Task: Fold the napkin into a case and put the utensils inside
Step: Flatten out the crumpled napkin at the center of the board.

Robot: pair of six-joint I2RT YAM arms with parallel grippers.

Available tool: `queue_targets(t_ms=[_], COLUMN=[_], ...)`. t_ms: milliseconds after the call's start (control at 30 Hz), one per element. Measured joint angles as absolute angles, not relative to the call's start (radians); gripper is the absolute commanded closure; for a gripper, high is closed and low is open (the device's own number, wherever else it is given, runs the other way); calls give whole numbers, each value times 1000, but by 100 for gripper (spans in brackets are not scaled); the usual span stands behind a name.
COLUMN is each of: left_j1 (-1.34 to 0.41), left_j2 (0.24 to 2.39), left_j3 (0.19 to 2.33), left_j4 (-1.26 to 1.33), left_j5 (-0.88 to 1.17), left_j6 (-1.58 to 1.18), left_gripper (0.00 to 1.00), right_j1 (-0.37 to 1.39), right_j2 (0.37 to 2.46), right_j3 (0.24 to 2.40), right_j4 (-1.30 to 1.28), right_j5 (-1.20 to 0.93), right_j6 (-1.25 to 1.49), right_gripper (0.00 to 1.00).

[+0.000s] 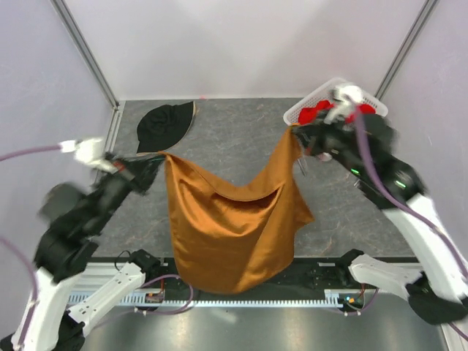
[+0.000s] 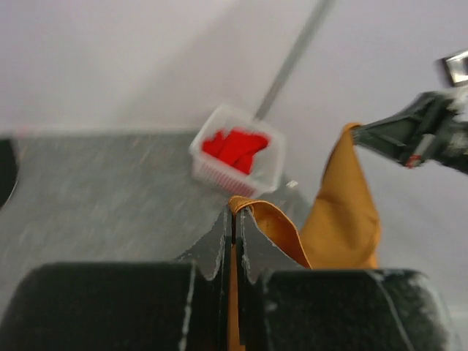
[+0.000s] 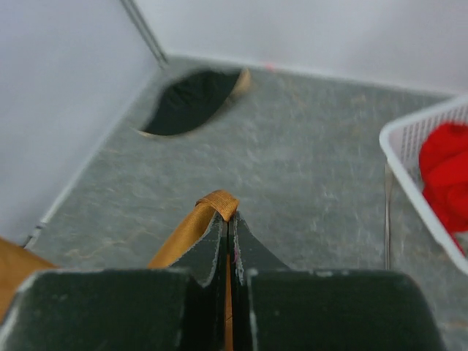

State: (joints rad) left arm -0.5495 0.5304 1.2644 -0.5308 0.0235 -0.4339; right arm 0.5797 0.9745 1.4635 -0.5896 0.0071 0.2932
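The orange-brown napkin (image 1: 227, 227) hangs in the air as a loose open sheet, sagging in the middle, its lower edge near the arm bases. No case is in view. My left gripper (image 1: 162, 156) is shut on the napkin's left top corner, which pokes past the tips (image 2: 235, 212). My right gripper (image 1: 292, 131) is shut on the right top corner (image 3: 229, 216). One of the utensils, a thin grey metal piece (image 3: 386, 219), lies on the table beside the basket.
A black hat (image 1: 164, 121) lies at the back left of the grey table. A white basket (image 1: 307, 102) holding a red cloth (image 1: 322, 111) stands at the back right, just behind my right gripper. Walls close in the table on three sides.
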Motion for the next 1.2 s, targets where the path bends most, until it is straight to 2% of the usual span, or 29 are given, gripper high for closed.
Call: queue_targets(t_ms=[100, 200, 233, 300, 367, 433, 467, 500, 567, 600, 667, 767, 867, 933, 1033, 1133, 1200], left_j1=[-549, -525, -503, -408, -301, -192, -148, -119, -96, -97, -104, -118, -139, -171, -313, -480, -566], left_j2=[717, 969, 1042, 1221, 1343, 1444, 1473, 1481, 1448, 1419, 1306, 1164, 1079, 1089, 1179, 1290, 1355], left_j3=[1169, 1100, 1082, 1061, 1062, 1082, 1090, 1093, 1090, 1084, 1048, 990, 911, 875, 860, 860, 855], left_j4=[-563, -567, -568, -575, -586, -604, -614, -624, -641, -640, -613, -580, -517, -472, -422, -364, -332], left_j5=[-177, -364, -396, -436, -441, -441, -438, -437, -434, -429, -381, -299, -146, -54, 4, 19, 22], left_j6=[-499, -555, -569, -615, -649, -678, -688, -695, -704, -705, -706, -706, -705, -700, -695, -695, -696], left_gripper=[98, 98, 98, 96, 92, 81, 75, 61, 54, 52, 50, 50, 56, 60, 61, 64, 65], right_j1=[557, 516, 503, 478, 458, 443, 436, 431, 425, 424, 420, 416, 410, 410, 420, 436, 449], right_j2=[1208, 1556, 1678, 1910, 2129, 2291, 2345, 2371, 2353, 2321, 2181, 2011, 1898, 1859, 1837, 1849, 1856], right_j3=[1472, 1573, 1616, 1742, 1923, 2090, 2159, 2201, 2184, 2151, 1966, 1800, 1686, 1605, 1454, 1342, 1302], right_j4=[-568, -557, -549, -567, -604, -629, -652, -667, -680, -671, -628, -610, -555, -504, -432, -404, -393], right_j5=[43, 31, 25, -9, -52, -93, -117, -136, -152, -152, -152, -153, -165, -165, -165, -168, -160], right_j6=[319, 323, 322, 327, 337, 347, 346, 343, 338, 337, 326, 318, 321, 327, 339, 347, 345], right_gripper=[100, 100, 95, 84, 56, 51, 39, 32, 17, 13, 13, 13, 20, 25, 42, 53, 56])
